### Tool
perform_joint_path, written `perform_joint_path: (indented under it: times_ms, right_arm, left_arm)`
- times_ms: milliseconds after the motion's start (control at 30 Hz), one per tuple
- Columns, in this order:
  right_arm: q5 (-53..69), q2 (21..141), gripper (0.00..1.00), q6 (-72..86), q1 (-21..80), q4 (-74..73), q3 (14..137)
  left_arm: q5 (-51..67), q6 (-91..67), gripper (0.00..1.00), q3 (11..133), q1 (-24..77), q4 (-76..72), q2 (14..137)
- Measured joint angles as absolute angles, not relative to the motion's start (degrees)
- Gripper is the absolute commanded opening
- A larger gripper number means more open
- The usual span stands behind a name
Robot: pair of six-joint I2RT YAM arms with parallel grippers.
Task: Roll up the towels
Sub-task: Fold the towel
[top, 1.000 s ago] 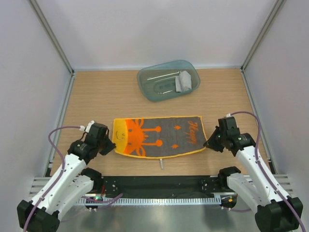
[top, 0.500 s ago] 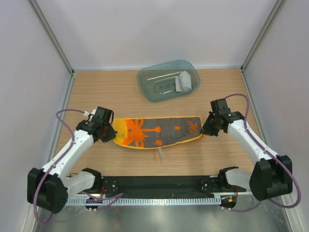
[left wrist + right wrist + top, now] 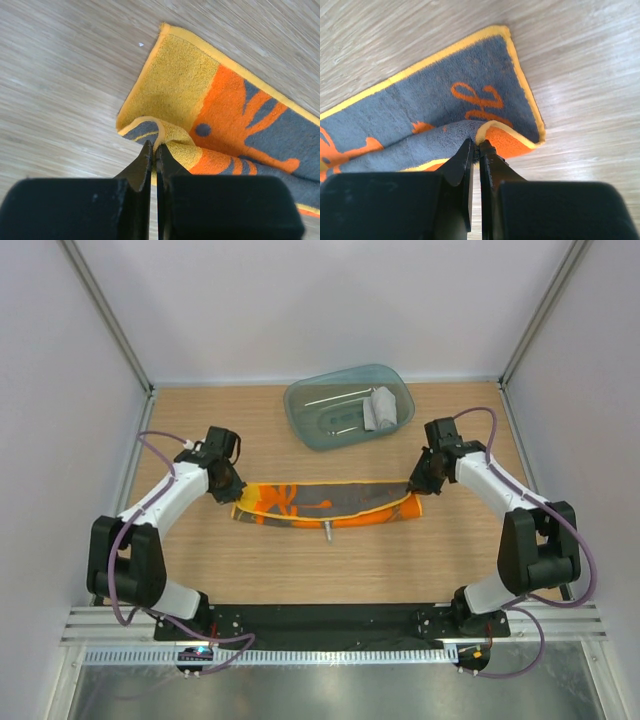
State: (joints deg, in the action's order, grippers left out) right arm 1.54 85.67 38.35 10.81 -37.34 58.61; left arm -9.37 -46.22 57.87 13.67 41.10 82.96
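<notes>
Top view: the yellow-orange towel (image 3: 325, 503) lies mid-counter (image 3: 300, 570), doubled over lengthwise into a narrow strip. The left end effector (image 3: 232, 492) pinches its 9 o'clock end and the right end effector (image 3: 415, 485) its 3 o'clock end, both closed on cloth. At 12 o'clock, a grey towel (image 3: 381, 408) sits bundled in a teal tray (image 3: 320, 405).

Left wrist view: fingers (image 3: 144, 167), barely parted, clamp a raised yellow edge curled over the orange print.

Right wrist view: fingers (image 3: 461, 165) nip the lifted corner, its orange underside showing, above the script lettering.
</notes>
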Motion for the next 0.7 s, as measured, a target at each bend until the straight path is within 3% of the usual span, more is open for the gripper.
perform_joint_path:
  times_ms: [400,500,533,567,633,700]
  right_arm:
    - [2.4,91.5,0.01,36.8,8.1,-36.4,62.7]
    - [3.0,93.8,0.16,36.6,7.7,-36.2,63.5]
    - [3.2,94.5,0.29,36.5,7.6,-36.1,63.7]
    - [3.3,95.4,0.37,36.5,7.6,-36.0,64.0]
    - [3.6,96.9,0.57,36.3,7.5,-35.7,64.4]
    - [3.9,98.5,0.63,35.9,7.4,-35.7,65.1]
  left_arm:
    - [-8.9,-45.3,0.0,63.2,11.4,40.9,90.5]
    - [-8.8,-45.0,0.04,64.2,10.9,40.9,93.1]
    - [-8.7,-44.9,0.09,64.4,10.8,40.9,94.0]
    - [-8.5,-44.9,0.25,64.6,10.6,40.9,95.0]
    - [-8.1,-44.6,0.35,64.9,10.1,40.9,97.1]
    - [-7.6,-44.4,0.53,64.9,9.4,41.0,98.9]
